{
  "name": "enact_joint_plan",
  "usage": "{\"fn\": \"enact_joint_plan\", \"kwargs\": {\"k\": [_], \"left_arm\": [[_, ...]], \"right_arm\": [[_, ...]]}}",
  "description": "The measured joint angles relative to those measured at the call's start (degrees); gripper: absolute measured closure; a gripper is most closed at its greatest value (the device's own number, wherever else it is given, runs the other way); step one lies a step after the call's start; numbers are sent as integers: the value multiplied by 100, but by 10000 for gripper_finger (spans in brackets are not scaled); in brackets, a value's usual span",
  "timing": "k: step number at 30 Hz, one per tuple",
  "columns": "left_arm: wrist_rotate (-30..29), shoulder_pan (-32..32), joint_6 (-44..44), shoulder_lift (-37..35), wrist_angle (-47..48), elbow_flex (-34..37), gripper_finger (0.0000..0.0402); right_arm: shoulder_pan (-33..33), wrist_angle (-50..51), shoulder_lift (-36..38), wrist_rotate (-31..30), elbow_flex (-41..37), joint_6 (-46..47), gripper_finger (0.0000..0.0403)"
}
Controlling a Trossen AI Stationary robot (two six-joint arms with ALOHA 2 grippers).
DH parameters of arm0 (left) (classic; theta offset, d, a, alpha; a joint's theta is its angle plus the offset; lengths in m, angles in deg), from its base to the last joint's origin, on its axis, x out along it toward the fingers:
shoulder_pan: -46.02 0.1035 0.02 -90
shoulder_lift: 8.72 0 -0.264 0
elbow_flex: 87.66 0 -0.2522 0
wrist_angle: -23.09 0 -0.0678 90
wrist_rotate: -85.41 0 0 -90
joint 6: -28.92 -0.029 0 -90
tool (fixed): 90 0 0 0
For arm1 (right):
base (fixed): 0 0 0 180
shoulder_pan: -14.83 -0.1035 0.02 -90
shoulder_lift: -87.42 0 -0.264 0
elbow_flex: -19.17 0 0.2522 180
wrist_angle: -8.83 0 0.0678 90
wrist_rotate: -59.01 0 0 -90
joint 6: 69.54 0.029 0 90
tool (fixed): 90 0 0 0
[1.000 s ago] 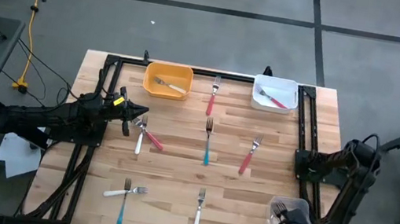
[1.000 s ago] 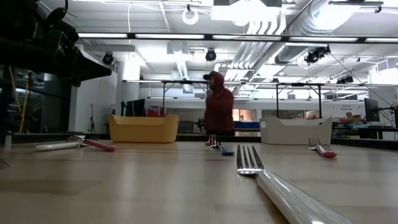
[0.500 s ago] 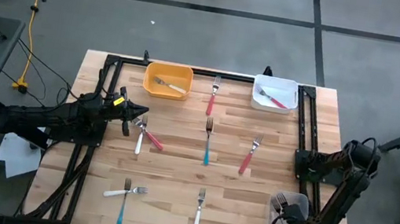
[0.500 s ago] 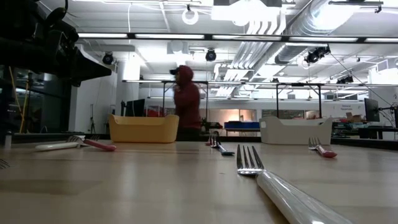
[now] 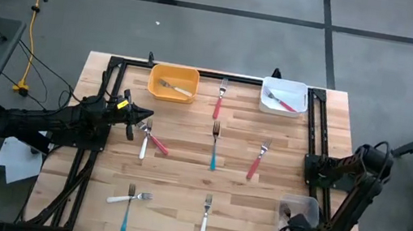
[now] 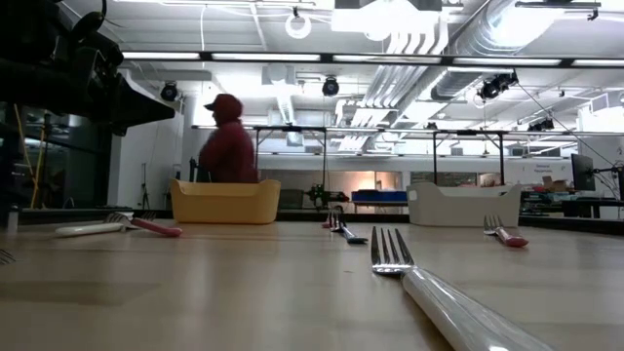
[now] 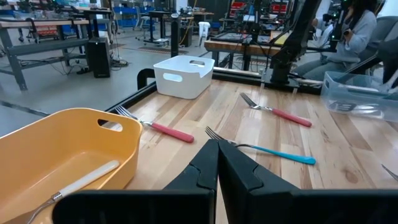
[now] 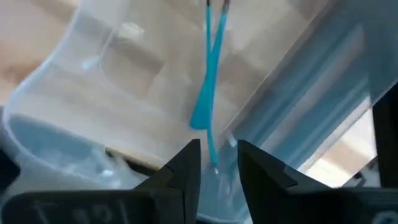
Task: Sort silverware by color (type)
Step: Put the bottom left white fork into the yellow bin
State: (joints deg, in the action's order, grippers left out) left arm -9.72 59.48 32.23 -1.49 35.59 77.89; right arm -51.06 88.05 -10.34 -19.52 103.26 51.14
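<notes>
Right gripper (image 8: 217, 163) low at the lower right of the high view, over a clear bin (image 5: 298, 208), fingers parted, two teal forks (image 8: 207, 93) lying loose just ahead inside it. Left gripper (image 7: 217, 163) clenched on nothing, at the left of the bench (image 5: 181, 177), beside a crossed white and red fork (image 5: 152, 140). Yellow bin (image 5: 174, 83) holding a white fork, white bin (image 5: 284, 97) a red one, both at the top. Remaining forks scattered across the middle and bottom.
</notes>
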Motion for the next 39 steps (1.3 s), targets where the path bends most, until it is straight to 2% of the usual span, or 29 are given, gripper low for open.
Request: {"fn": "enact_joint_plan", "kwargs": {"k": [3, 7, 10, 15, 18, 23, 30, 35, 39], "left_arm": [[0, 0, 4, 0, -2, 0, 401], [0, 0, 4, 0, 0, 0, 401], [-1, 1, 4, -1, -2, 0, 401], [0, 0, 4, 0, -2, 0, 401], [0, 2, 4, -1, -2, 0, 401], [0, 1, 4, -1, -6, 0, 401], [-2, 2, -144, 0, -37, -1, 401], [-2, 2, -142, 0, -166, 0, 401], [-1, 2, 78, -1, -346, -2, 401]], "right_arm": [[2, 450, 80, -353, 177, -330, 333], [145, 585, 327, -1349, 249, -905, 392], [455, 655, 437, -2165, 237, -1668, 391], [1180, 221, 563, -3493, 235, -3829, 401], [1741, -198, 639, -3868, 235, -5161, 401], [2743, -1743, 637, -3829, 8, -7689, 402], [4192, -4969, 637, -3075, -1139, -10656, 402], [5279, -7496, 637, -2371, -2101, -12018, 403], [6094, -9083, 637, -1781, -2704, -12538, 403]]}}
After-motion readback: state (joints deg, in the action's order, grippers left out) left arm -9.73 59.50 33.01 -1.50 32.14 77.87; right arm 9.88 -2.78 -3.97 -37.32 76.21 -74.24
